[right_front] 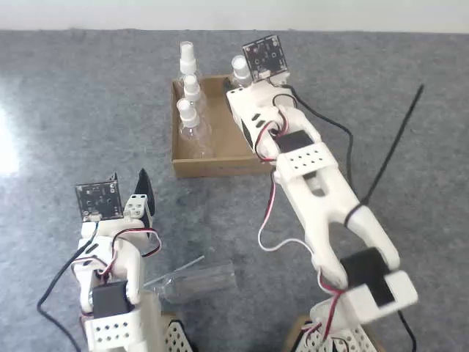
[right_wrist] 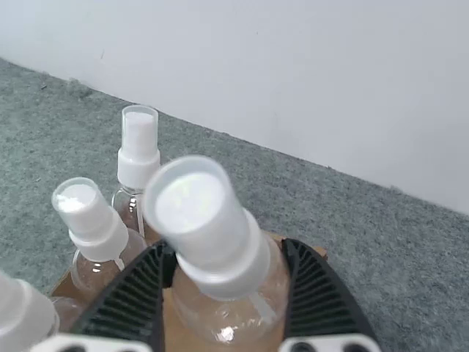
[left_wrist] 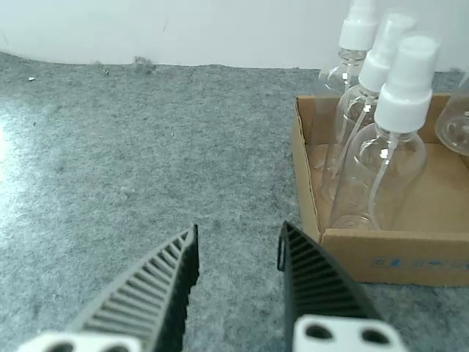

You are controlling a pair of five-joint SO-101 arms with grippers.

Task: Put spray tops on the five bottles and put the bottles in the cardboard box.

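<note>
bottle of clear plastic (right_front: 196, 281) lies on its side on the grey surface (right_front: 66, 110), closest to the arm bases and between the two arms; whether its neck is capped i cannot tell. just beyond it, the left hand (left_wrist: 238, 233) hangs low over bare surface, its two fingers (left_wrist: 161, 286) spread apart with nothing between them. it points to the left of the cardboard box (right_front: 220, 167) and is well short of it.

the box sits farther back, open side up. along the side toward the left arm, three bottles stand upright in a row. the near bottle (left_wrist: 381, 165) is just inside the front corner and the middle bottle (left_wrist: 357, 110) is close behind it. the far bottle (left_wrist: 344, 73) is at the back wall, and i cannot tell whether its base is inside the box or just behind it. each carries a white spray top (left_wrist: 404, 81).

at the far corner on the other side, the right hand (right_wrist: 223, 257) is closed around a fourth bottle (right_wrist: 209, 213). one finger sits on each side of its clear shoulder, just under its white top. this bottle is upright over the box; i cannot tell whether its base touches the box floor. beyond the surface rises a white wall (right_wrist: 330, 88).
</note>
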